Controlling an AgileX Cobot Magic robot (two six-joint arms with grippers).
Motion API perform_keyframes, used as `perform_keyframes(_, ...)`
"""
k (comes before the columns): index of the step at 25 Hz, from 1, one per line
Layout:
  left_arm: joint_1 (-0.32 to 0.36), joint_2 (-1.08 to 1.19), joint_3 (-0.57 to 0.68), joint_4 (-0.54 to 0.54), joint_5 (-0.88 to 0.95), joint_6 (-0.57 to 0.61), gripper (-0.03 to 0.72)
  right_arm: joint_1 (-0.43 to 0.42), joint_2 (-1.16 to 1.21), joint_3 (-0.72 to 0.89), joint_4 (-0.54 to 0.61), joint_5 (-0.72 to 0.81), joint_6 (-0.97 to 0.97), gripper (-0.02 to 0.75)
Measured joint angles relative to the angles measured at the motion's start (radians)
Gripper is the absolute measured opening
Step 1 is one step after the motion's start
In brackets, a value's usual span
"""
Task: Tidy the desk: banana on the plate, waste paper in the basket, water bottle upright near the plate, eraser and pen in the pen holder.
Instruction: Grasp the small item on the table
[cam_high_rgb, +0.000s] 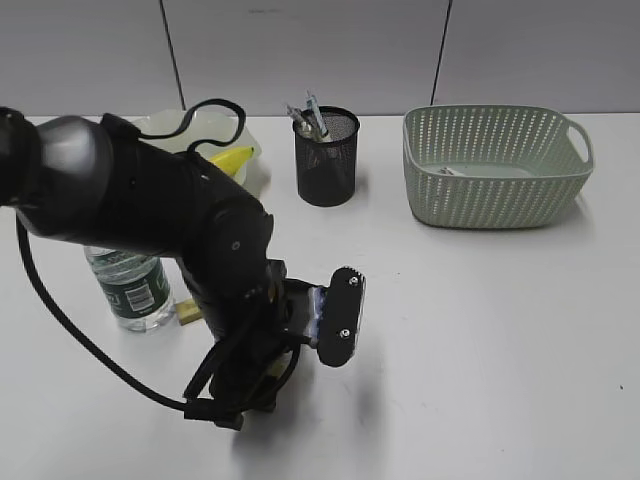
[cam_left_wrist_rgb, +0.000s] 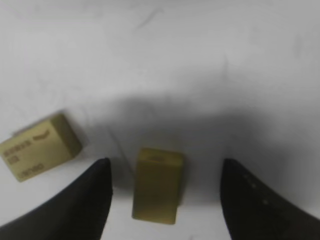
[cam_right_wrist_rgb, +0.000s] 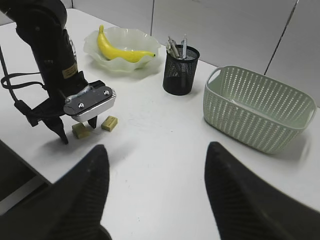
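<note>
My left gripper (cam_left_wrist_rgb: 165, 167) points straight down at the desk (cam_left_wrist_rgb: 200, 60) and stands open around an olive-yellow eraser (cam_left_wrist_rgb: 156, 184), with a gap on each side. A second eraser (cam_left_wrist_rgb: 37, 147) lies to its left. In the exterior view the left gripper (cam_high_rgb: 248, 408) is mostly hidden under its own arm. The banana (cam_right_wrist_rgb: 125, 51) lies on the plate (cam_right_wrist_rgb: 147, 41). The water bottle (cam_high_rgb: 130, 290) stands upright behind the arm. Pens stick out of the pen holder (cam_high_rgb: 327, 158). A grey-white shape that looks like the waste paper (cam_high_rgb: 488, 171) lies in the basket (cam_high_rgb: 495, 200). My right gripper (cam_right_wrist_rgb: 155, 150) hangs open over bare desk.
The left arm (cam_high_rgb: 150, 200) fills the front left of the desk and hides part of the plate. The basket stands at the back right, the pen holder at the back middle. A black cable (cam_high_rgb: 60, 320) loops from the arm over the desk's left side.
</note>
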Motion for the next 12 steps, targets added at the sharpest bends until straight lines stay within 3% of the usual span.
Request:
perform_keyframes(8, 0.000, 0.014, -0.009, 0.003, 0.006, 0.000, 0.402, 0.000, 0.000, 0.000, 0.000, 0.002, 0.000, 0.482)
perform_keyframes(9, 0.000, 0.014, -0.010, 0.003, 0.014, 0.000, 0.370, 0.000, 0.000, 0.000, 0.000, 0.002, 0.000, 0.482)
perform_keyframes(12, 0.000, 0.016, -0.016, 0.003, 0.057, -0.001, 0.181, 0.000, 0.000, 0.000, 0.000, 0.003, 0.000, 0.482)
